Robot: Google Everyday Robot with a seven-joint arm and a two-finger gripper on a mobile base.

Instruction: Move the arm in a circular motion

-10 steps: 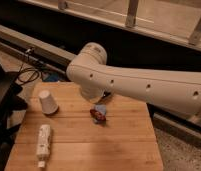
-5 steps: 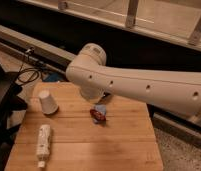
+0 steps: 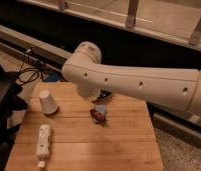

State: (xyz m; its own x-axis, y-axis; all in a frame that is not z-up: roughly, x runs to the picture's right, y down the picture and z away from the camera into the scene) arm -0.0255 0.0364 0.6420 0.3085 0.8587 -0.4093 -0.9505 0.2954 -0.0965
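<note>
The arm (image 3: 139,82) is a thick cream-white tube with small dark holes. It reaches in from the right edge, high over the wooden table (image 3: 124,145). Its rounded elbow (image 3: 85,56) sits above the table's back edge. The gripper (image 3: 101,96) is tucked under the elbow and mostly hidden by the arm; only a dark and blue bit shows. It hangs well above a small red and blue object (image 3: 98,115) lying on the table.
A white paper cup (image 3: 47,102) stands upside down at the table's left. A white bottle-like object (image 3: 43,143) lies at the front left. Black equipment (image 3: 5,102) and cables (image 3: 28,75) crowd the left side. A dark ledge with a railing (image 3: 131,15) runs behind.
The arm's elbow has drifted slightly to the left. The cup, the white object and the red and blue object have not moved.
</note>
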